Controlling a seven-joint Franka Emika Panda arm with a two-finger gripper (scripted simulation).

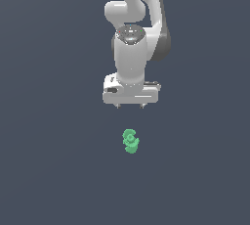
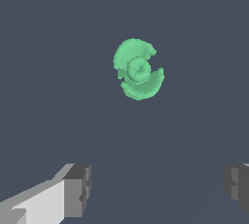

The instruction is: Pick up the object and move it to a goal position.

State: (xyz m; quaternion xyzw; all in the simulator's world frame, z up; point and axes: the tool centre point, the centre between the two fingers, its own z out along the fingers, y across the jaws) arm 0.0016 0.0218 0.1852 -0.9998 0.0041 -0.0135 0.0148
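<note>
The object (image 1: 130,141) is a small bright green knobby piece with a round ringed end, lying on the dark grey surface near the middle of the exterior view. From the wrist camera the object (image 2: 138,69) shows its ringed end face-on. My white gripper (image 1: 130,105) hangs apart from it, just above it in the exterior picture, and nothing touches it. Both fingers (image 2: 78,190) stand wide apart, so my gripper (image 2: 158,189) is open and holds nothing.
The flat dark grey surface (image 1: 53,170) fills both views. The white arm (image 1: 134,18) rises behind the gripper toward the top of the exterior view. No other object shows.
</note>
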